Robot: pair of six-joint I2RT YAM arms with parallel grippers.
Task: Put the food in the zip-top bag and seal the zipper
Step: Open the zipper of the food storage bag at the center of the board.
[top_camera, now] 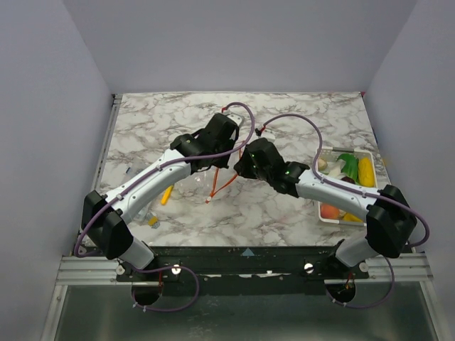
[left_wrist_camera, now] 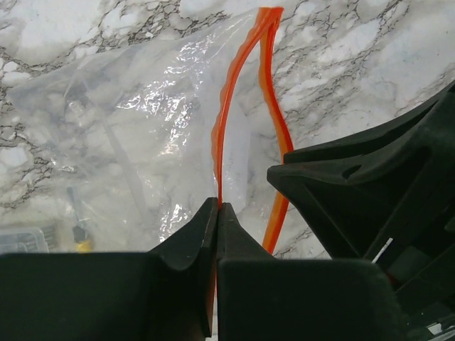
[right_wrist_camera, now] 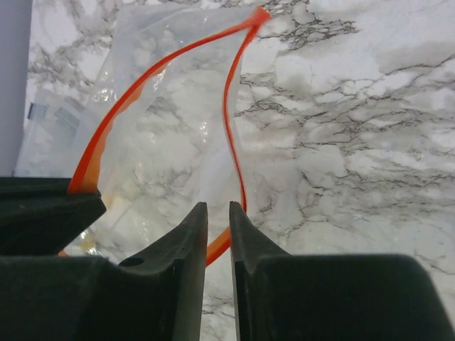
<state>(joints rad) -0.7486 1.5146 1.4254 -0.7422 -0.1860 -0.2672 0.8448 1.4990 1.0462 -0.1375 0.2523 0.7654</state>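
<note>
Zip-top bag (left_wrist_camera: 121,121) is partly lifted off the marble table (top_camera: 298,128), mid-field, mouth toward the arms. Left gripper (left_wrist_camera: 218,207): jaws clamped on one lip of the zipper (left_wrist_camera: 226,121), pulling it away from the other lip. We judge this holds the mouth open for loading. Right gripper (right_wrist_camera: 217,213): jaws a narrow gap apart at the opposite lip, nothing visibly pinched. Food (top_camera: 348,167) sits in the white tray (top_camera: 319,210), well apart; we see no piece bagged yet.

The clear floppy zip-top bag (top_camera: 190,179) is mid-surface (top_camera: 298,121), its red-orange zipper strip (top_camera: 222,183) held up off the table. A short yellow pen (top_camera: 166,195) lies at the bag's 8 o'clock. A white slotted tray (top_camera: 346,150) holding the toy food (top_camera: 348,167) sits at its 3 o'clock.
</note>
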